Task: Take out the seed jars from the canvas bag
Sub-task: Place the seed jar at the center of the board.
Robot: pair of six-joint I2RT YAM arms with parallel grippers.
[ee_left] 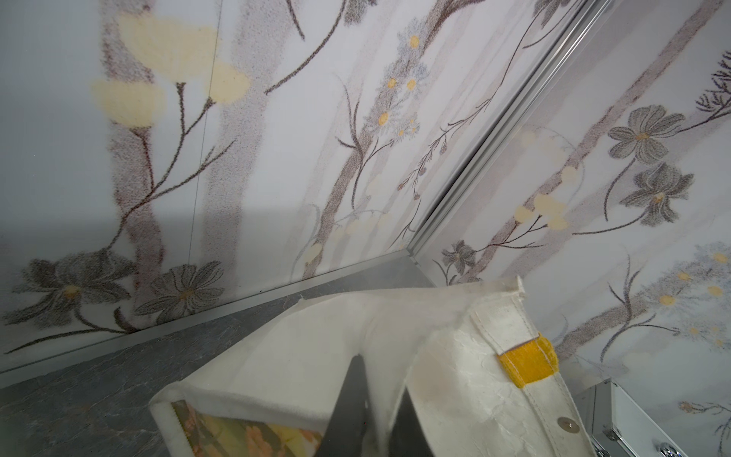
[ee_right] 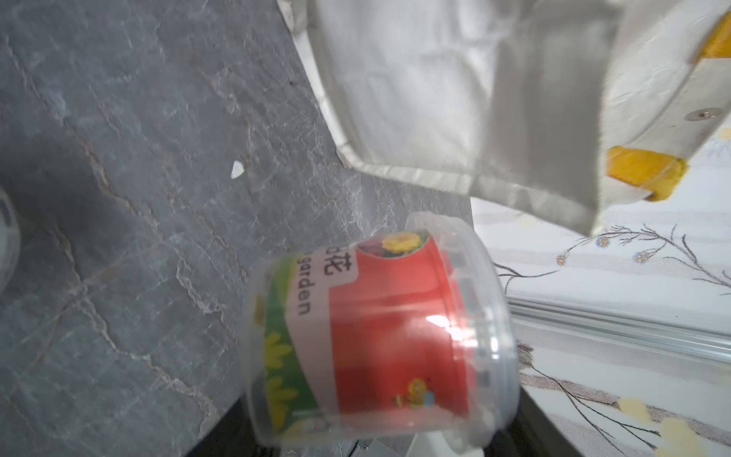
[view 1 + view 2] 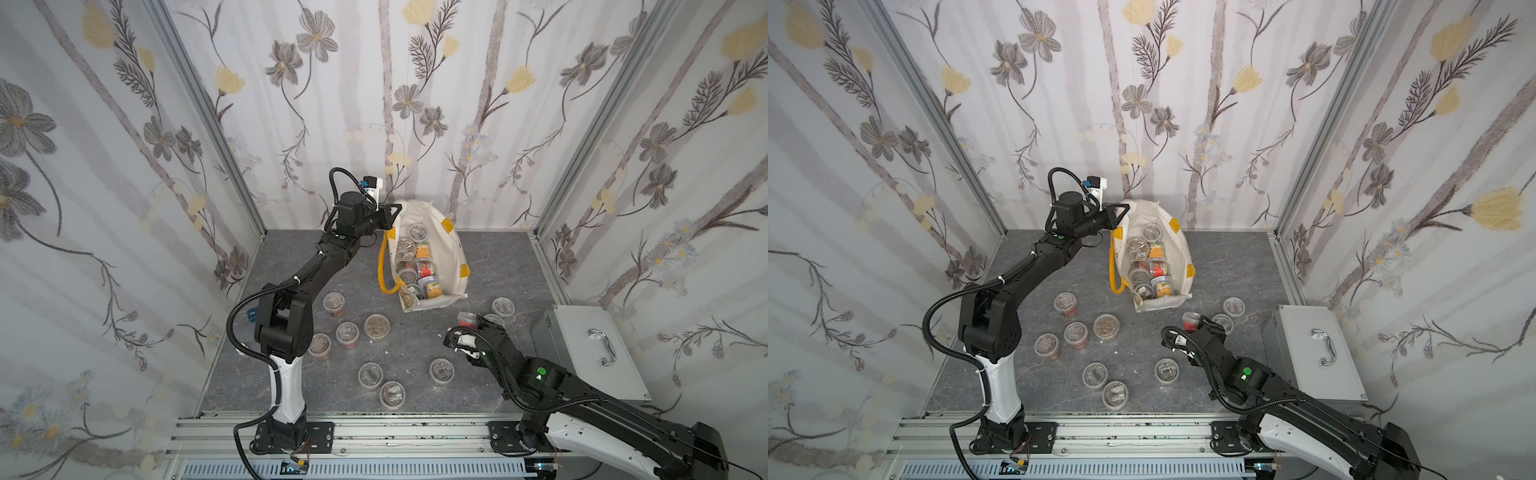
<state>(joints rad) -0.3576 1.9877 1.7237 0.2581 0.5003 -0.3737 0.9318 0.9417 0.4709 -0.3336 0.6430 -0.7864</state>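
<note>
Softly crumpled canvas bag (round clear seed jars)

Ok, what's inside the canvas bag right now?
At least seven seed jars show through the canvas bag's open mouth, some lid-up, some on their sides, with orange or red labels. Anything beneath them, and the bag's bottom, is covered.

Floral wallpaper walls, aluminium corner posts, grey marbled floor, silver case near right wall.
</note>
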